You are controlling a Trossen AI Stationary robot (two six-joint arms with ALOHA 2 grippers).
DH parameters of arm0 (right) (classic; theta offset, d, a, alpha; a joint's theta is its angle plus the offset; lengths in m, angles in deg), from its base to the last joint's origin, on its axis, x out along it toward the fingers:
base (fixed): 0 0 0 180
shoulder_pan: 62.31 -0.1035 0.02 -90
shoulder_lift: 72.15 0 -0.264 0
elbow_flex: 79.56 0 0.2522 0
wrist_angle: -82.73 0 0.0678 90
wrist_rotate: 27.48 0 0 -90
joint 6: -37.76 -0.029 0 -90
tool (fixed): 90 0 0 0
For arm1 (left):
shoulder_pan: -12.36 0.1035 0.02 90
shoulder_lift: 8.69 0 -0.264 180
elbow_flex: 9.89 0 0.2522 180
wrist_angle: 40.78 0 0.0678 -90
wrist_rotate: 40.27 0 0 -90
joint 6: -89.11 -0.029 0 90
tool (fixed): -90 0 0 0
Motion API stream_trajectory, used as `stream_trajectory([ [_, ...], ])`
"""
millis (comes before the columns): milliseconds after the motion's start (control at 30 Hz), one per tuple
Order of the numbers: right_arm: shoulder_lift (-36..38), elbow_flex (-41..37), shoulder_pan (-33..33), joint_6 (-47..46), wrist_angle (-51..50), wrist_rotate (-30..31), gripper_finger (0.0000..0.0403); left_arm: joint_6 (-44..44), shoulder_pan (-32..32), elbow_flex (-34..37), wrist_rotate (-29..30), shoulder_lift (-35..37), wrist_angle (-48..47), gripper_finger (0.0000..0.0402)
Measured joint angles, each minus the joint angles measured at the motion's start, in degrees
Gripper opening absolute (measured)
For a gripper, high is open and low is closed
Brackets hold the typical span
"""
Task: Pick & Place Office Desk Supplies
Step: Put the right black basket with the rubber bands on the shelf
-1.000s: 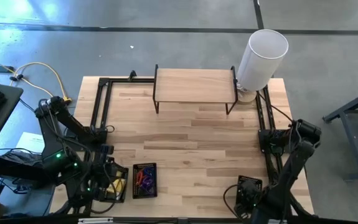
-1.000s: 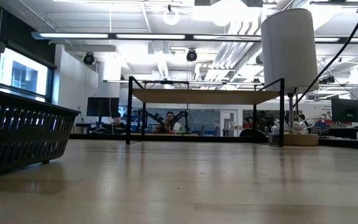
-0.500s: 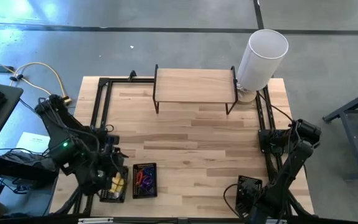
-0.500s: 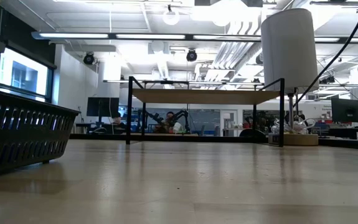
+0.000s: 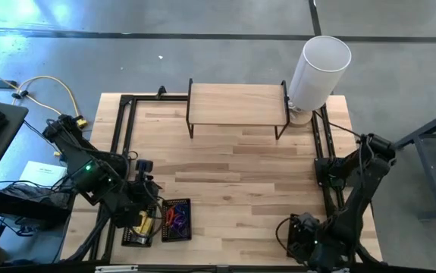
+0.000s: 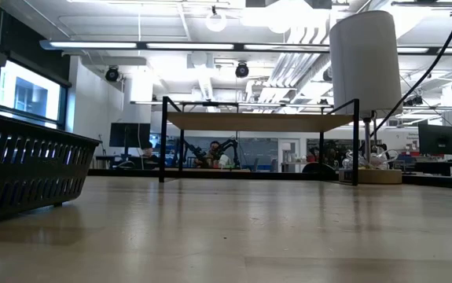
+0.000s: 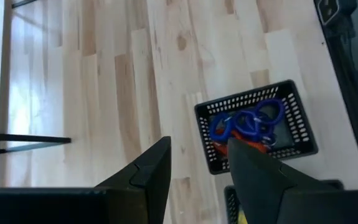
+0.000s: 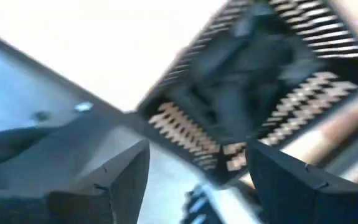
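Two black mesh trays sit side by side near the table's front left. One [image 5: 176, 220] holds blue, purple and red loops [image 7: 248, 122]; the other [image 5: 139, 229] holds yellow packets. My left gripper [image 7: 197, 169] hangs open above them with nothing between its fingers, beside the loop tray [image 7: 256, 124]. A third mesh tray [image 5: 301, 227] with small black clip-like pieces [image 8: 247, 59] stands at the front right. My right gripper [image 8: 197, 180] is open over it, clear of the pieces. In the high view the right arm [image 5: 331, 231] hides its fingers.
A low wooden shelf riser [image 5: 236, 106] stands at the table's far middle, with a tall white cylinder [image 5: 318, 72] at the far right. Black frame bars [image 5: 123, 125] run along both sides. Bare wood lies across the table's middle. A mesh tray wall [image 6: 21, 165] fills the low view's left.
My left arm has shifted a little toward the table's middle. My right arm has risen a little above the front-right tray. The trays have stayed in place.
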Motion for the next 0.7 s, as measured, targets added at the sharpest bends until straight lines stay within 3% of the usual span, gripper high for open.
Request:
stream_trajectory([
  [233,0.32,0.02,-1.04,7.55,12.77,5.05,0.0255,6.61,-0.04,0.0,0.0,-0.02,3.14,0.0149],
  [400,-0.48,0.02,0.45,7.96,12.79,4.46,0.0251,22.11,-0.04,0.0,0.02,-0.02,6.54,0.0149],
  [700,-0.58,0.02,2.57,20.97,11.05,4.64,0.0239,28.37,-0.97,0.0,0.45,-2.72,8.52,0.0149],
])
